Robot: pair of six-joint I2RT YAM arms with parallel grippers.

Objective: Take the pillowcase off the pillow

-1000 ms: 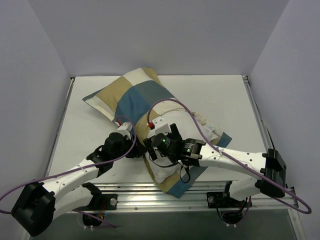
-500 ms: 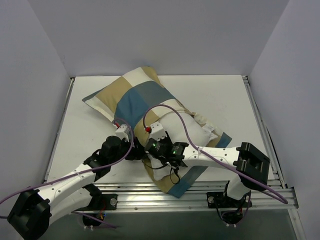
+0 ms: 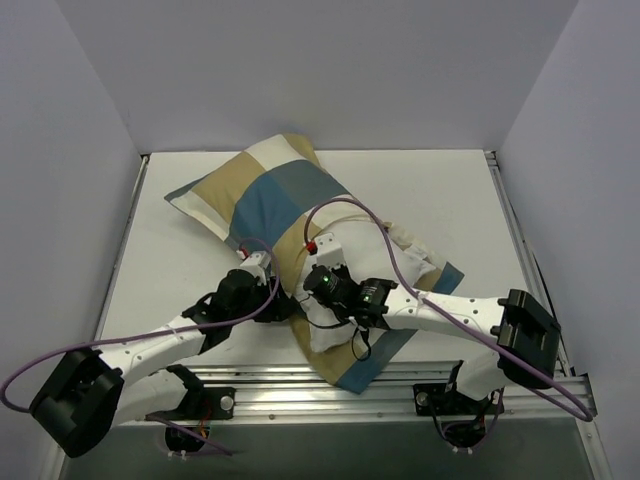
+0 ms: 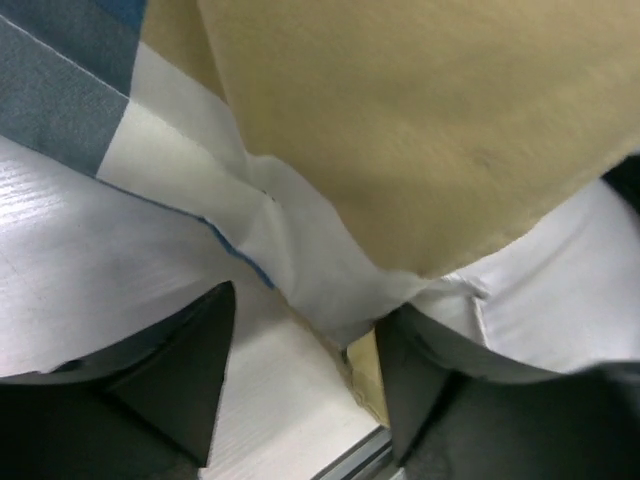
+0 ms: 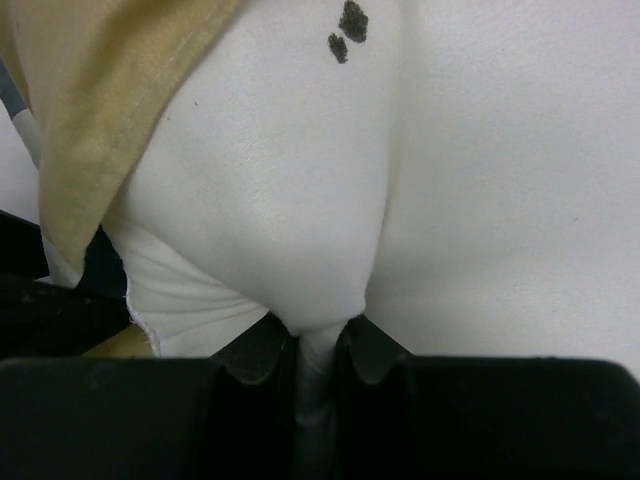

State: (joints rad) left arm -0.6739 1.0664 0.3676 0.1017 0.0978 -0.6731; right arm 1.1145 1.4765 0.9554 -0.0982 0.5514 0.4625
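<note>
The pillowcase point(image 3: 268, 192), in blue, tan and white blocks, covers the far half of the pillow point(image 3: 328, 335), whose plain white near end lies bare at the table's front edge. My right gripper point(image 3: 313, 290) is shut on a pinched fold of the white pillow point(image 5: 300, 220); the pillowcase's tan hem point(image 5: 100, 120) lies at the upper left of that view. My left gripper point(image 3: 283, 306) stands open at the pillowcase's near-left edge. A white, blue-edged corner of the pillowcase point(image 4: 320, 280) hangs between its fingers point(image 4: 190, 370), unclamped.
The white table point(image 3: 455, 200) is walled on three sides. A metal rail point(image 3: 300, 385) runs along its near edge, just under the pillow's end. Purple cables point(image 3: 350, 205) loop above both wrists. Two dark spots point(image 5: 345, 35) mark the pillow.
My right gripper has gone from wide open to shut on a fold of the pillow. The left gripper has moved slightly down at the pillowcase edge.
</note>
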